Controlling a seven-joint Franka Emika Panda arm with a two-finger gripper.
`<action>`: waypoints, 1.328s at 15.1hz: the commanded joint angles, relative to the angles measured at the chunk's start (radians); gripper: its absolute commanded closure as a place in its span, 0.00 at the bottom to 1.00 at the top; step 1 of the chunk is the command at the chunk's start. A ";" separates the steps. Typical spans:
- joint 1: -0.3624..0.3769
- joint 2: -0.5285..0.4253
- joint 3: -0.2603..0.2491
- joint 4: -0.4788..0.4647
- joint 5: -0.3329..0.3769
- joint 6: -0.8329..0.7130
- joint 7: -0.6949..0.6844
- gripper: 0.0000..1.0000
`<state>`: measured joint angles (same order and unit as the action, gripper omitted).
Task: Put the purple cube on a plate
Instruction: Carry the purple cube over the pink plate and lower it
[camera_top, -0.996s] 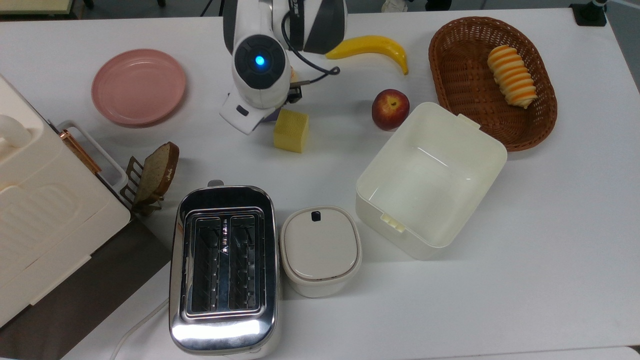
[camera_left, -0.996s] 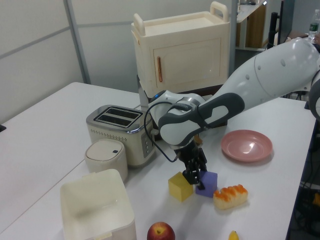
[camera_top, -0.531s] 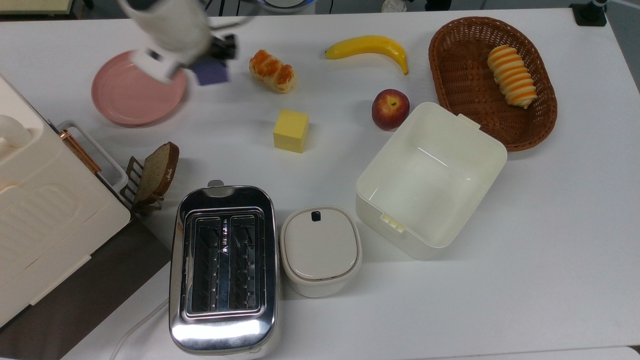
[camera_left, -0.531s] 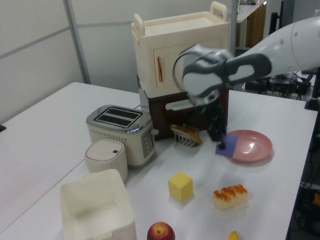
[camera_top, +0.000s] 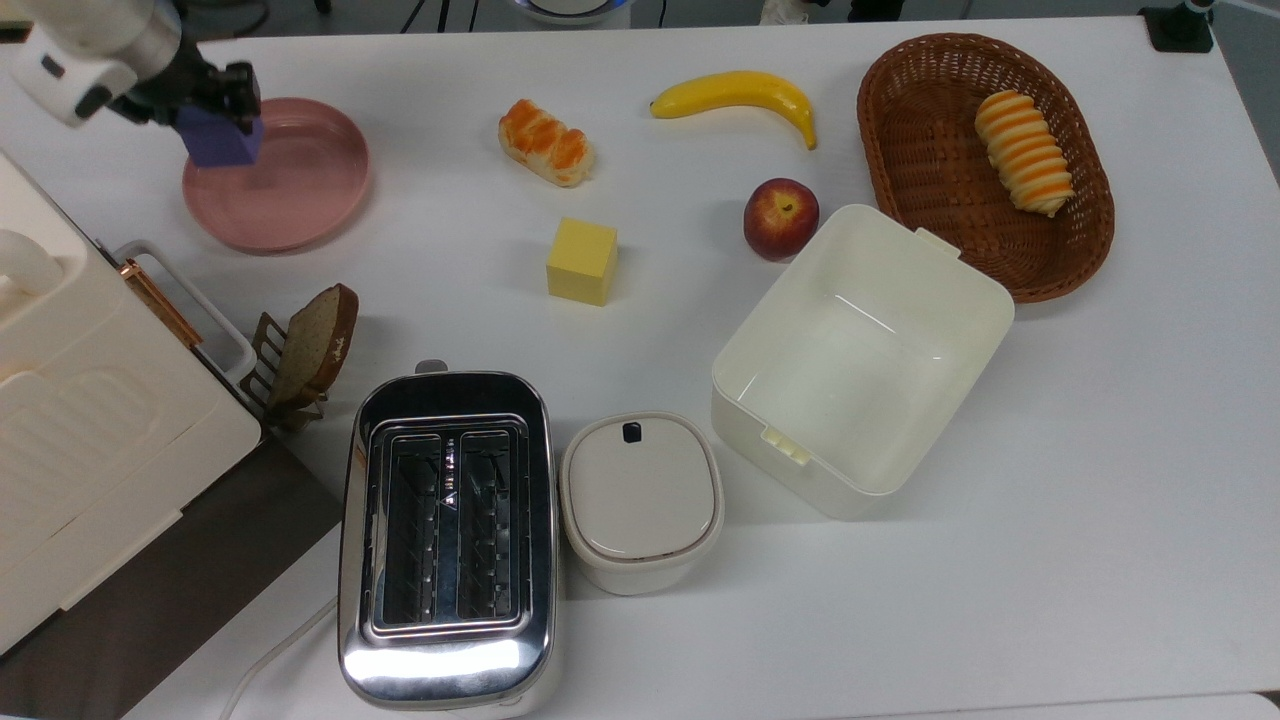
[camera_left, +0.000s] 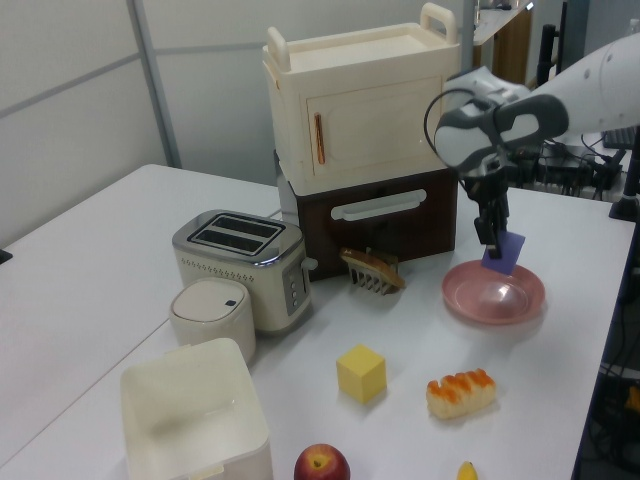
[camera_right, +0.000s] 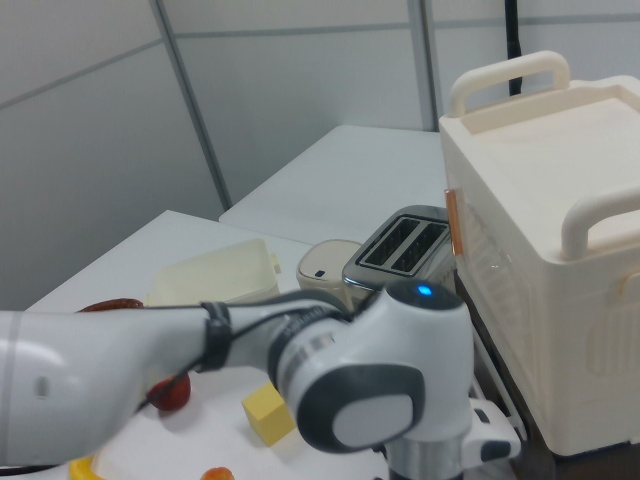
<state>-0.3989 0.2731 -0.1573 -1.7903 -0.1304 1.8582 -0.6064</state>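
So the jaws (camera_left: 492, 238) are clamped on the purple cube (camera_top: 219, 137), holding it in the air above the plate (camera_top: 300, 190); in the left view the cube (camera_left: 503, 253) hangs clear of the pink plate (camera_left: 494, 297), tilted a bit.

Quick count of what's on the white counter (camera_top: 1000, 560):
- two cubes: the matte purple one and a yellow cube (camera_top: 582, 261) sitting well apart, near the middle
- one round shallow pink plate with a raised rim
- one brown oval wicker basket (camera_top: 900, 110) with one striped orange-and-cream roll (camera_top: 1023, 152) inside
- one glazed bread roll (camera_top: 546, 141) loose on the counter
- one yellow banana (camera_top: 737, 94), curved and smooth
- one red apple (camera_top: 780, 218), right up against the open cream plastic box (camera_top: 862, 360)
- one shiny chrome toaster (camera_top: 447, 540) with two slots
- one small rounded cream container (camera_top: 641, 502) with a lid, right beside the toaster
- one slice of brown bread (camera_top: 316, 341) leaning in a little rack
- one cream cabinet (camera_left: 362, 105) with handles on top, stacked on a dark brown base
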 joint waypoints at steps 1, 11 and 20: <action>0.025 0.058 0.010 0.000 -0.017 0.065 0.062 0.65; 0.029 0.045 0.013 0.038 -0.025 0.061 0.117 0.00; 0.168 -0.078 0.022 0.141 0.018 0.010 0.546 0.00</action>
<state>-0.3283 0.2212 -0.1292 -1.6753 -0.1232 1.9172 -0.2727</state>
